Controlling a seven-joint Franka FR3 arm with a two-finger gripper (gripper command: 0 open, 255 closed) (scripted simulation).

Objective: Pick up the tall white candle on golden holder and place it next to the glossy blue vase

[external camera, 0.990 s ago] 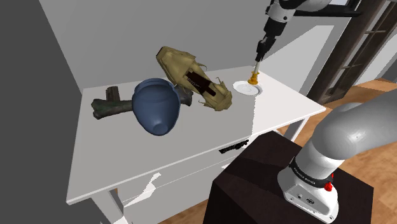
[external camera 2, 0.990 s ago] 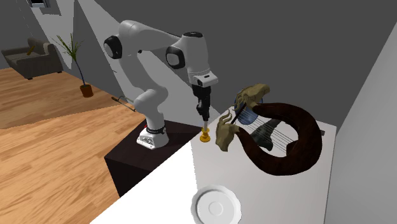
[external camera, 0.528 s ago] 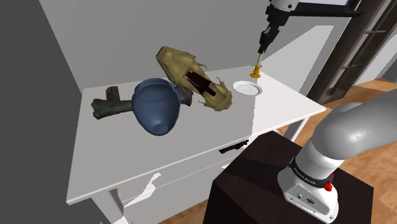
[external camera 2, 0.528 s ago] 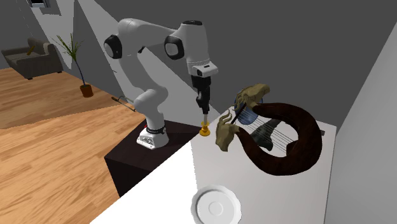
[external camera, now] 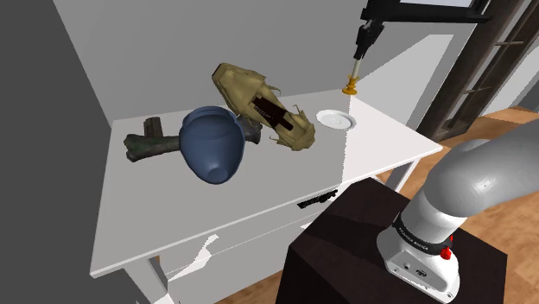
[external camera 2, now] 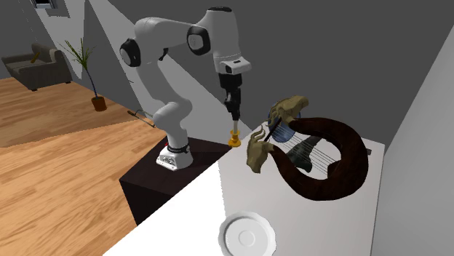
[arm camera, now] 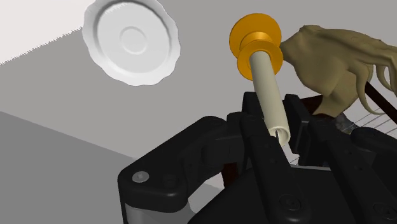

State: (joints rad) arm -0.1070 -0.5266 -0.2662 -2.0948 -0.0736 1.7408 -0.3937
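Wrist view: tool [arm camera: 280, 137] clamped around pale candle [arm camera: 267, 83], its golden holder [arm camera: 256, 43] above the table [arm camera: 210, 95]

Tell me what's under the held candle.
Bare table top; the candle hangs from the gripper above it. The white plate lies beside, not beneath. The golden holder covers the spot straight below.
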